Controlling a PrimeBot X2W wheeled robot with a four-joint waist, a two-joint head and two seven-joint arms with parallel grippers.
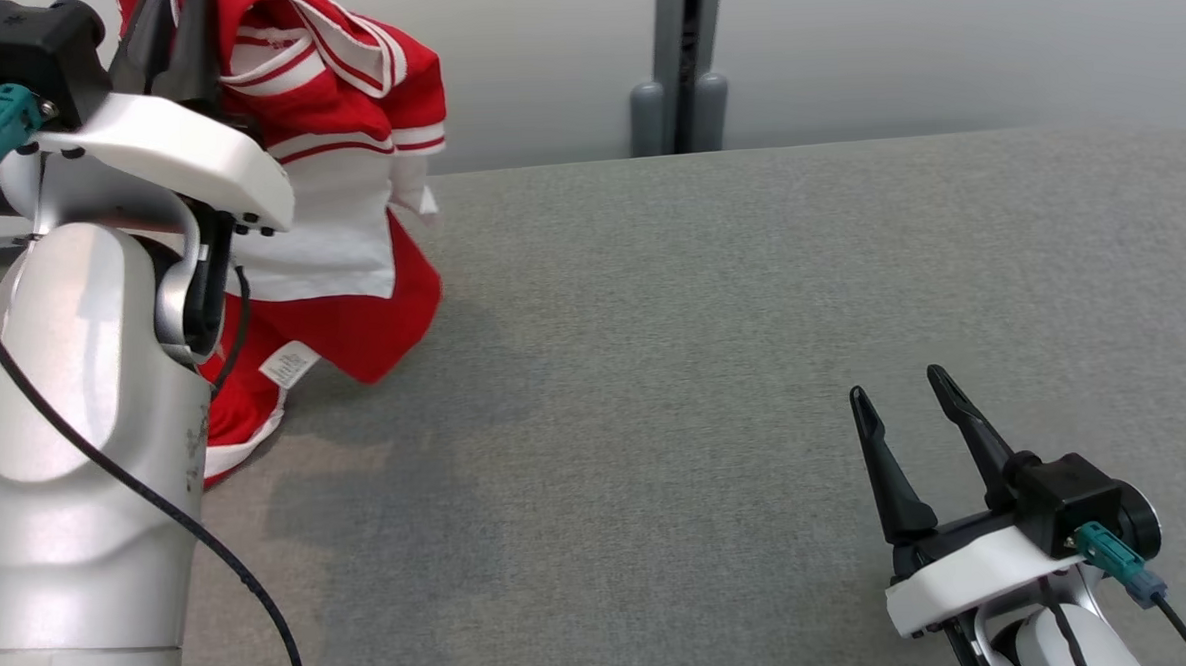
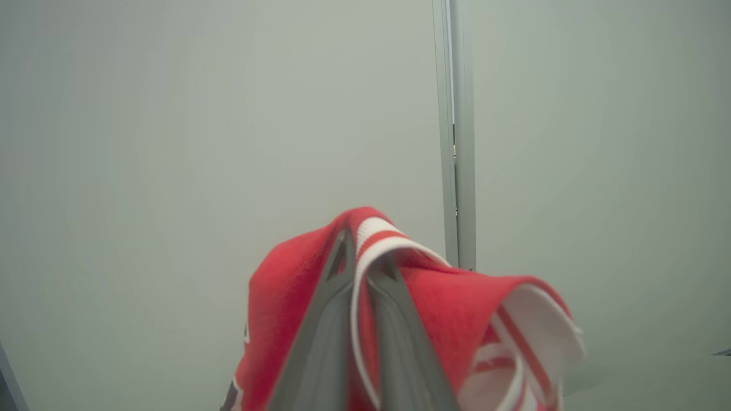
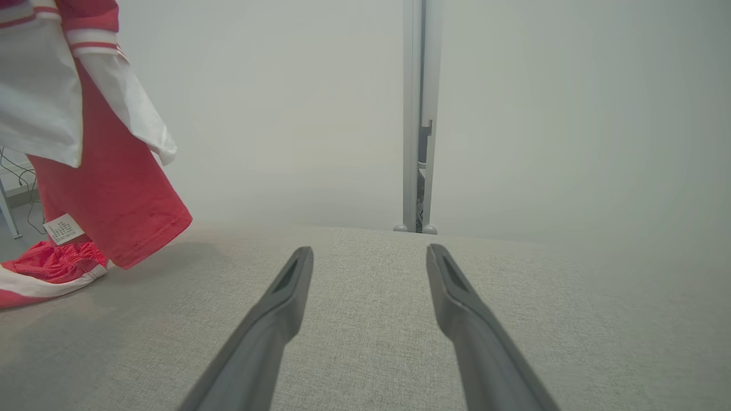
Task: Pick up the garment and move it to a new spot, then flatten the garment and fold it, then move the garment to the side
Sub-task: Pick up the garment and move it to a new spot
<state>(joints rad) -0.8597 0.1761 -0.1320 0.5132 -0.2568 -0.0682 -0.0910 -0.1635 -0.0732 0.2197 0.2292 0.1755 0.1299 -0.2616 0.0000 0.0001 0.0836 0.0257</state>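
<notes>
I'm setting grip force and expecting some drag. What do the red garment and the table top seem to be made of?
The garment: soft knit, likely jersey; matte, it drapes limply in folds, with striped trim. The table top: grey woven cloth or felt-like cover, matte; fine speckled weave shows.

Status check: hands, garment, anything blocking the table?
Left hand shut on garment, raised at table's left side. Right hand open, empty, low over table. Garment hanging, lower hem clear of table. No obstruction seen.
</notes>
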